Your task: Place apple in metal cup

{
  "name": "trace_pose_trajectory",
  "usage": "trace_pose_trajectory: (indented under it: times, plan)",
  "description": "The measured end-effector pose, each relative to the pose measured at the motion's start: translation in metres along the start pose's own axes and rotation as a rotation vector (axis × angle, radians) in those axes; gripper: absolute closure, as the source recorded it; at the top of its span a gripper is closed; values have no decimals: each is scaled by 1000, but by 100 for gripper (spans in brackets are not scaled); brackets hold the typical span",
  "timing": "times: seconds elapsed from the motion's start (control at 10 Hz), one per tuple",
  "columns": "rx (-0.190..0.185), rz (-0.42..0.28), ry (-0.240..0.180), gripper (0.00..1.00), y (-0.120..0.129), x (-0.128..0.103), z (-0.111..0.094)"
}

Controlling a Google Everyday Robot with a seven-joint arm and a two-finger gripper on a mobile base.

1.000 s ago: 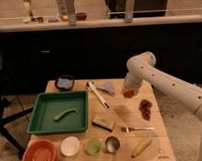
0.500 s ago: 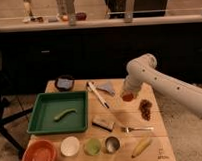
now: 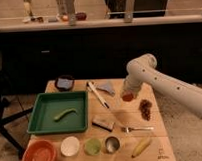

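Observation:
The apple (image 3: 127, 97), small and red-orange, sits below the tip of my shut gripper (image 3: 127, 95), on the wooden table, right of centre. The white arm (image 3: 159, 80) reaches in from the right. The metal cup (image 3: 112, 143), shiny silver-grey with a dark inside, stands at the table's front edge, well in front of and slightly left of the gripper.
A pale green cup (image 3: 92, 146), a white cup (image 3: 70, 145) and an orange bowl (image 3: 39, 154) line the front edge left of the metal cup. A banana (image 3: 141, 146), a fork (image 3: 136, 128), dark grapes (image 3: 145, 108), a green tray (image 3: 46, 122) and a dark bowl (image 3: 64, 83) are around.
The gripper has moved a little left and towards the front of the table.

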Motion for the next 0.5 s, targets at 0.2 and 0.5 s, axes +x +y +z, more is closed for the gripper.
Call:
trace_pose_trajectory:
  times: [0.2, 0.5]
  plan:
    - [5, -2, -2, 100, -1, -1, 0]
    - [3, -33, -30, 100, -5, -31, -4]
